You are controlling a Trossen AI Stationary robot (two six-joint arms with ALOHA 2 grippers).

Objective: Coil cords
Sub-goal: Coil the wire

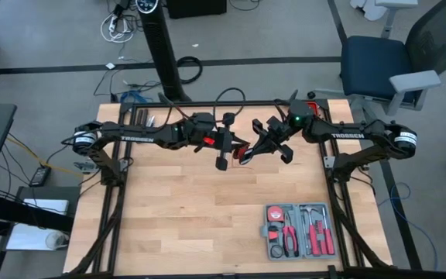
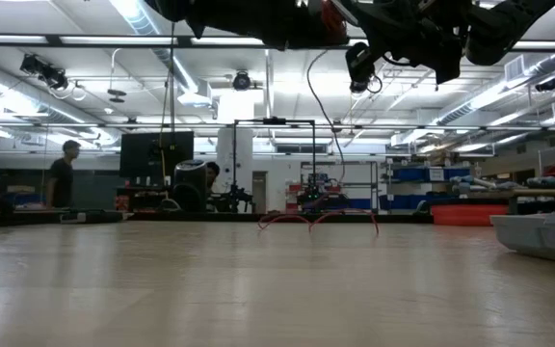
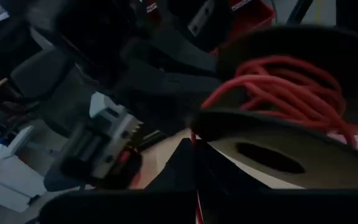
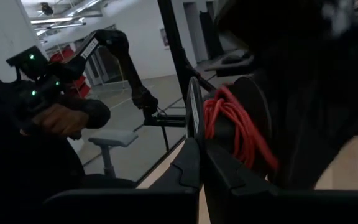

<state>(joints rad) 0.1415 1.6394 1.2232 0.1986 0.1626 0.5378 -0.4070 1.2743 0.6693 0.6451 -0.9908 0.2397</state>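
Note:
The thin red cord shows as a coil of several turns point(image 3: 291, 87) held high over the table's far middle, where my two grippers meet. The same coil point(image 4: 235, 127) sits wound round a dark part beside my right gripper's fingertips. I cannot tell which arm that part belongs to. Loose loops of the cord point(image 2: 316, 222) lie on the tabletop below, and a short red stretch point(image 1: 243, 158) shows between the arms. My left gripper point(image 1: 237, 149) and my right gripper point(image 1: 257, 146) are both shut. My left gripper point(image 3: 196, 183) pinches a single strand of the cord point(image 3: 194, 140) between its two fingers, close to where the strand runs into the coil. The fingers come nearly level from the table's left. The coil is lifted clear and the cord's other part lies slack on the table. My right gripper point(image 4: 201, 158) comes level from the table's right, and the coil's turns point(image 4: 219, 118) lie against the outer side of one fingertip point(image 4: 194, 112). Whether a strand passes between its shut fingers I cannot tell.
A grey open tool case point(image 1: 299, 231) with red-handled tools lies at the table's near right and shows at the right edge of the low view point(image 2: 547, 236). Bare wood fills the near middle and left. A blue chair point(image 1: 378, 66) stands beyond the far right corner. A person point(image 2: 61, 178) stands far behind.

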